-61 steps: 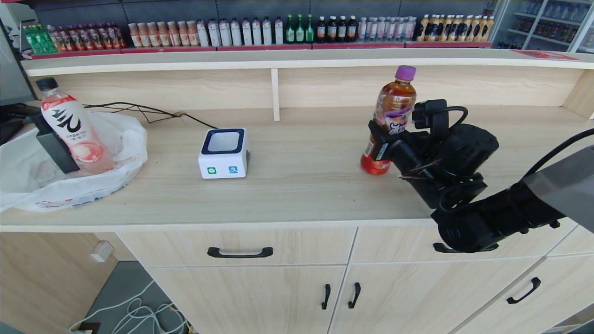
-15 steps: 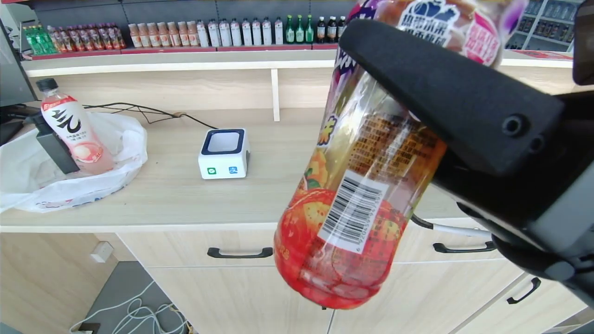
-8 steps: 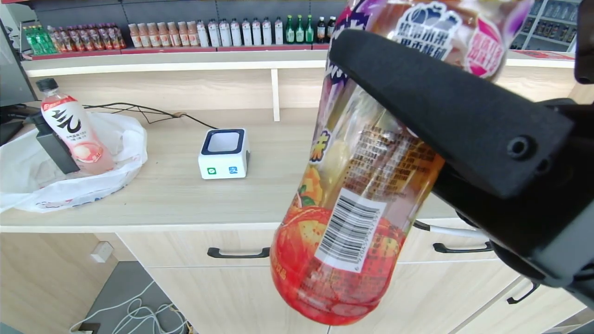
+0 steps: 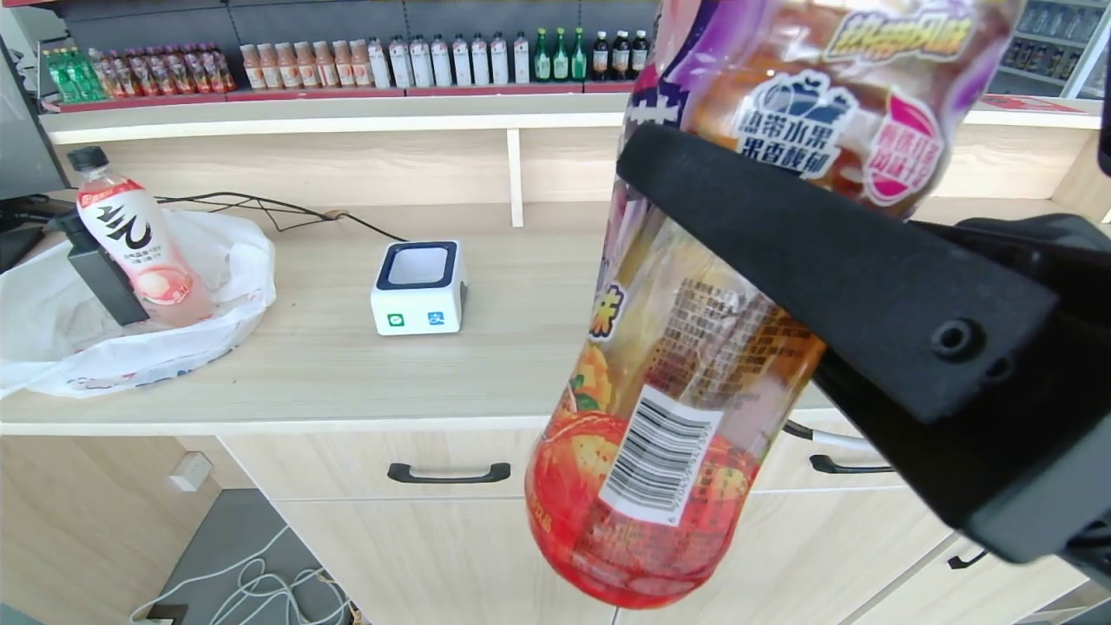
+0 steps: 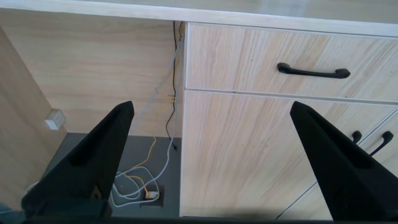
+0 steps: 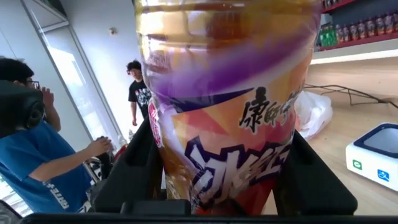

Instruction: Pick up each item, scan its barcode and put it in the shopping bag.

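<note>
Glossy clear plastic bottle with orange-red film label (image 4: 677, 417); matt pale wood-grain desk (image 4: 330, 365); thin crinkled white plastic shopping bag (image 4: 234, 260); smooth white plastic scanner box (image 4: 418, 299).

Head and right wrist views apparently share scanner (image 4: 419, 286).

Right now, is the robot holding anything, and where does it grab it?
The right claw grips the drink bottle around its middle, above the barcode. The left claw is open and empty.

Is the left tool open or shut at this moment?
Open. The left tool has its two black fingers wide apart, and between them I see the cabinet drawer, with nothing held.
</note>
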`<state>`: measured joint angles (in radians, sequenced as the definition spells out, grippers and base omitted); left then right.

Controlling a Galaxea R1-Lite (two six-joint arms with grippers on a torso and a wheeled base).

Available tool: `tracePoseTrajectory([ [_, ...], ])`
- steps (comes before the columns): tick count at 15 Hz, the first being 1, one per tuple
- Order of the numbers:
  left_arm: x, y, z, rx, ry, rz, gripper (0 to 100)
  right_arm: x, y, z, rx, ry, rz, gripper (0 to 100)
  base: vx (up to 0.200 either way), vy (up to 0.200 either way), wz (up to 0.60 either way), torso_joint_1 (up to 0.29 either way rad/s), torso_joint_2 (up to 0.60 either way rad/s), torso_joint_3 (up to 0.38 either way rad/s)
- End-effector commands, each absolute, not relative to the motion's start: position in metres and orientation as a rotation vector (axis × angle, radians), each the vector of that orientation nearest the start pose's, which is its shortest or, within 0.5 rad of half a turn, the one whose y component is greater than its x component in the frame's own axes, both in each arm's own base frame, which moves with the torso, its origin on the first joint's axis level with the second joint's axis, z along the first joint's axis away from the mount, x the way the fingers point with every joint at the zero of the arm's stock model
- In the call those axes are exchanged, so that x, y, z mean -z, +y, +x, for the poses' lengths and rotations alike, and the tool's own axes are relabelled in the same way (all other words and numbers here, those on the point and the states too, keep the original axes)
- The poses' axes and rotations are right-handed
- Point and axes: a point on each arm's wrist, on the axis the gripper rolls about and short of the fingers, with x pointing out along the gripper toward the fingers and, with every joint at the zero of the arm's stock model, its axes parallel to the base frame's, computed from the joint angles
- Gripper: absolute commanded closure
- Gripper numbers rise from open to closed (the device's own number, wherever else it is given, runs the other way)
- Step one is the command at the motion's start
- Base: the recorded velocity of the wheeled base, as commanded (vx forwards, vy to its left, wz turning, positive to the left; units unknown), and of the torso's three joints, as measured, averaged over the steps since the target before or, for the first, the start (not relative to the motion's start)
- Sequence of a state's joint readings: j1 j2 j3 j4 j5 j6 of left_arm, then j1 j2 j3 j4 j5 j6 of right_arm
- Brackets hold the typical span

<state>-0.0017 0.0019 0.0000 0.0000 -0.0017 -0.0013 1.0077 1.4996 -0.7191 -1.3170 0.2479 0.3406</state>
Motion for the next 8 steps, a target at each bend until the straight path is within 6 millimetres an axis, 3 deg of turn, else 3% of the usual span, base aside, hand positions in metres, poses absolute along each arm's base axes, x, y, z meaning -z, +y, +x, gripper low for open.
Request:
tracePoseTrajectory([
  [1, -0.076, 0.000, -0.023, 0.003, 0.002, -0.002, 0, -0.280, 0.210, 0.128, -1.297, -0.324, 0.481, 100, 0.000, 0.000, 0.00, 0.000, 0.00, 0.000],
  [7, -0.076, 0.000, -0.023, 0.003, 0.002, -0.002, 0, -0.249, 0.205, 0.155, -1.105, -0.336, 0.256, 100, 0.000, 0.000, 0.00, 0.000, 0.00, 0.000],
  [8, -0.076, 0.000, -0.023, 0.003, 0.002, -0.002, 0, -0.243, 0.200, 0.163, -0.987, -0.338, 0.206, 100, 0.000, 0.000, 0.00, 0.000, 0.00, 0.000],
])
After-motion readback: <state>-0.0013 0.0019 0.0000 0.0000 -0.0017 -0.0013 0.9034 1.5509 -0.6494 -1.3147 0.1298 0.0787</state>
